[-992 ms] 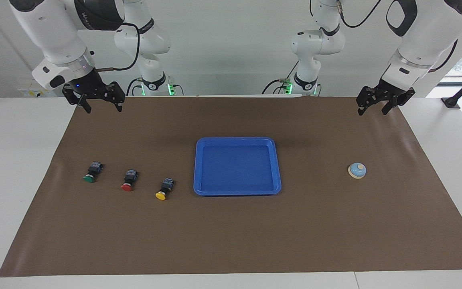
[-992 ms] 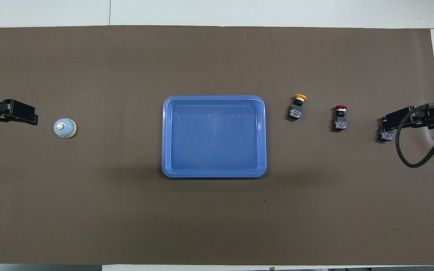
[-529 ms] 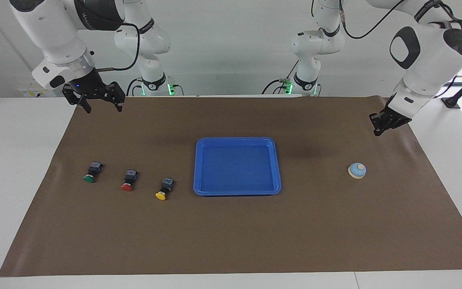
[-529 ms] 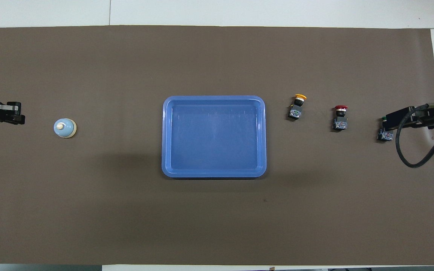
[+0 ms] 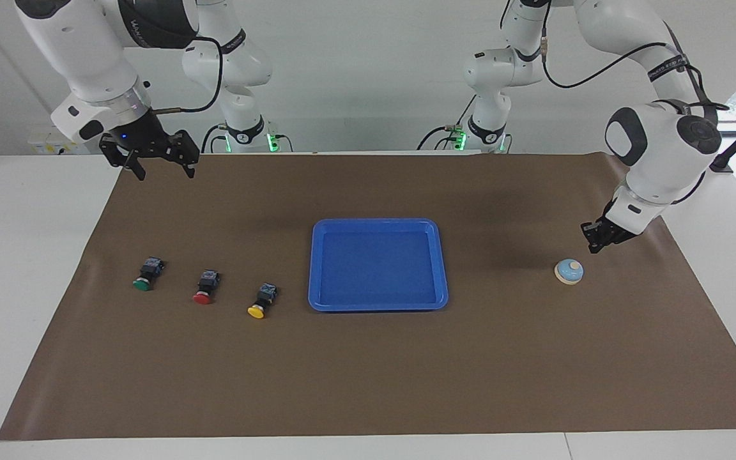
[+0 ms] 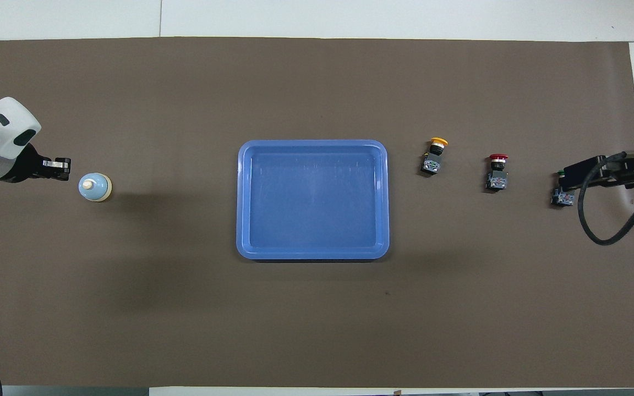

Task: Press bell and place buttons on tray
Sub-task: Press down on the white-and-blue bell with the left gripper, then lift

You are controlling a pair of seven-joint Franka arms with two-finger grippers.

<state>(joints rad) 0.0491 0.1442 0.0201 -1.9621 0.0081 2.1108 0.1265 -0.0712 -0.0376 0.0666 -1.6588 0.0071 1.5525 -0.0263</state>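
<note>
Facing view: left tool [image 5: 595, 239] over bare bench [image 5: 368, 383], bell [image 5: 569, 271] just beside, toward tray [image 5: 377, 222]; pressed together. Right tool [image 5: 149, 160] spread, waiting over bench corner.

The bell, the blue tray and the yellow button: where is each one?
bell [image 5: 569, 271], facing view: on its light blue dome.
tray [image 5: 377, 224], facing view: on the rim nearest the robots.
yellow button [image 5: 255, 312], facing view: on its round yellow cap.
</note>
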